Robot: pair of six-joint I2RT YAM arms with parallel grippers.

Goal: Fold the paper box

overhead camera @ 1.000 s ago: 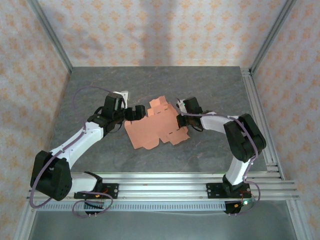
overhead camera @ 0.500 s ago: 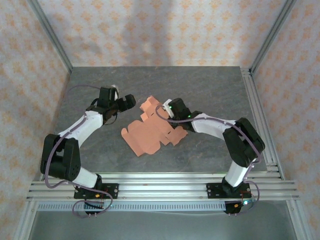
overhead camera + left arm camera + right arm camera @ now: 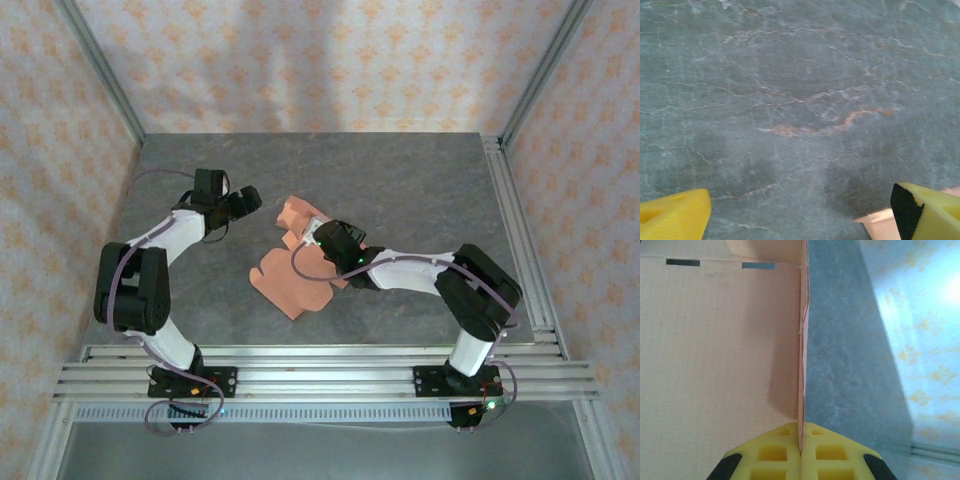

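The salmon-orange paper box [image 3: 288, 272] lies as a die-cut sheet on the grey table, its far part lifted and folded up. My right gripper [image 3: 326, 238] is at the sheet's raised right edge. In the right wrist view the yellow fingers [image 3: 771, 452] are shut on a thin upright flap edge [image 3: 802, 355], with the flat panel [image 3: 715, 355] to the left. My left gripper [image 3: 246, 200] hovers left of the sheet, apart from it. In the left wrist view its fingers [image 3: 675, 216] stand wide open over bare table, a paper corner [image 3: 880, 223] beside the right fingertip.
The table is a grey marbled slab [image 3: 420, 180] inside patterned walls. An aluminium rail [image 3: 515, 210] runs along the right edge and more rails [image 3: 320, 365] cross the near edge by the arm bases.
My right gripper has moved left, dragging the sheet's right part over and folding it up. My left gripper has drawn back and left, off the sheet's edge.
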